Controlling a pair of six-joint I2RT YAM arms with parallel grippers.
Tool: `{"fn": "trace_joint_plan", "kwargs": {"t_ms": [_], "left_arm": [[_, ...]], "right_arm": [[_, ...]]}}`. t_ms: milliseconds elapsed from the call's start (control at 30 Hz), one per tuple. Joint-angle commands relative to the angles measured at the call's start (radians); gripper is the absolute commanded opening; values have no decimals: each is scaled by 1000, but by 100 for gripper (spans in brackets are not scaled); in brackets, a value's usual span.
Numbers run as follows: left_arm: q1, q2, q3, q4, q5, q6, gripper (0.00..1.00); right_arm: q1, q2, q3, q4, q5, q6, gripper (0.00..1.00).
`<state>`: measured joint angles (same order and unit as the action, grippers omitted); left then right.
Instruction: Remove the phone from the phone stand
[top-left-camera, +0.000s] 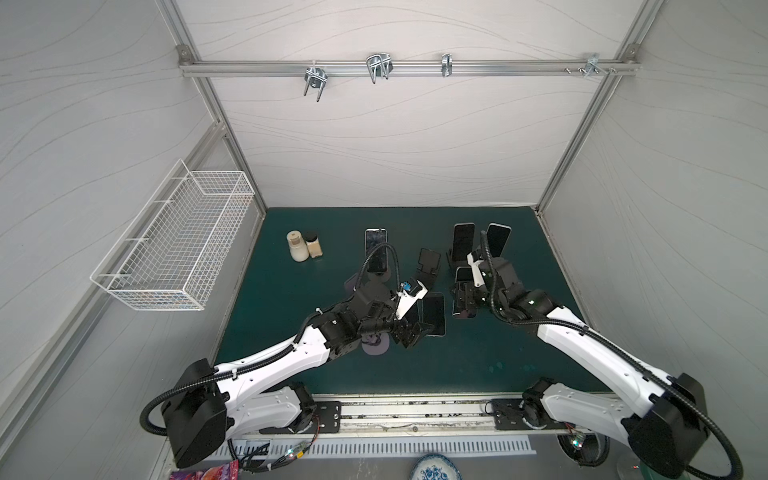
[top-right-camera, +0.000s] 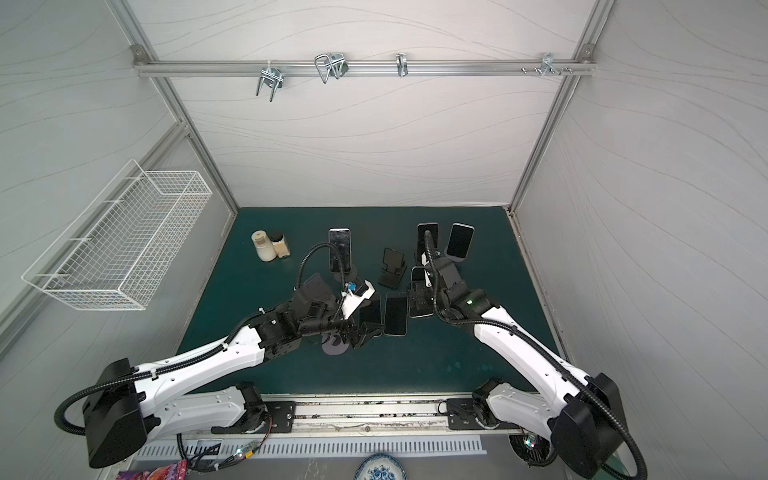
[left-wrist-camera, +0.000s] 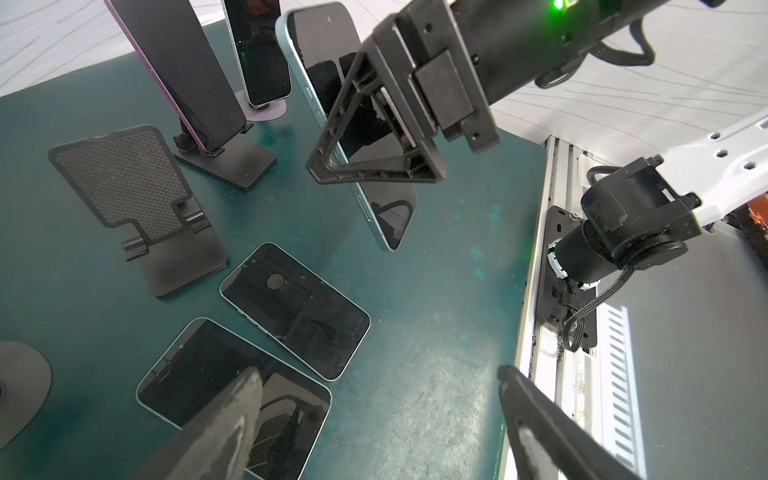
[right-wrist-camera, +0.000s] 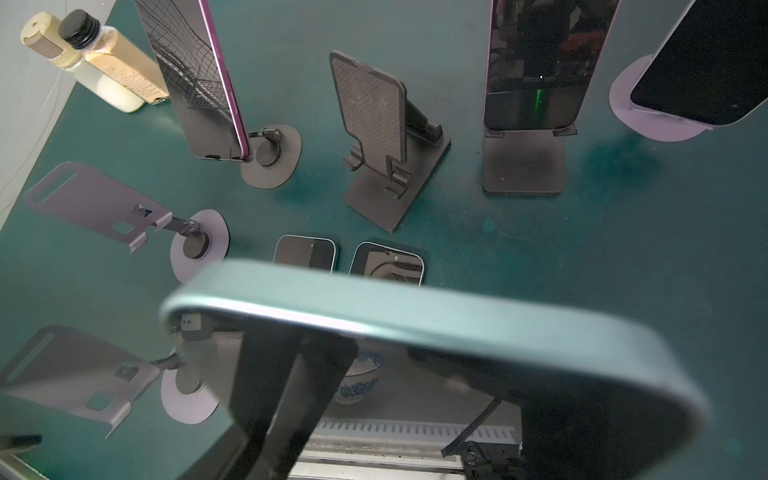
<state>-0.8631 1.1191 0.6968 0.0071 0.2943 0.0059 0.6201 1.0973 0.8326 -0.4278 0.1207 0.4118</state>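
Teal phone (right-wrist-camera: 415, 320) in right end effector (left-wrist-camera: 340, 166), two flat phones (left-wrist-camera: 295, 309), three standing phones (top-left-camera: 463, 241).

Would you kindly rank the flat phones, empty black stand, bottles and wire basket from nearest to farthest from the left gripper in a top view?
From the left gripper:
1. Flat phones, lying just beside it.
2. Black stand, behind them, mid-table.
3. Bottles, far back on the left.
4. Basket, on the left wall.
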Motion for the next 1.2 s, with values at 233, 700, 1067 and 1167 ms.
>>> {"fn": "trace_joint_plan", "kwargs": {"t_ms": [233,700,1067,1167], "left_arm": [[-2,-1,32,18,-30,45,90],[-2,29,50,8,-12,32,91],[-2,48,70,-15,-20,41,91],[-2,51,72,-15,-17,43,91]], "right_arm": [[-58,38,-3,11,-76,25,69],[-116,119,-1,-9,-150,14,70],[-126,210,28,-46,-193,3,70],[-126,231,37,-62,-193,-4,70]]}}
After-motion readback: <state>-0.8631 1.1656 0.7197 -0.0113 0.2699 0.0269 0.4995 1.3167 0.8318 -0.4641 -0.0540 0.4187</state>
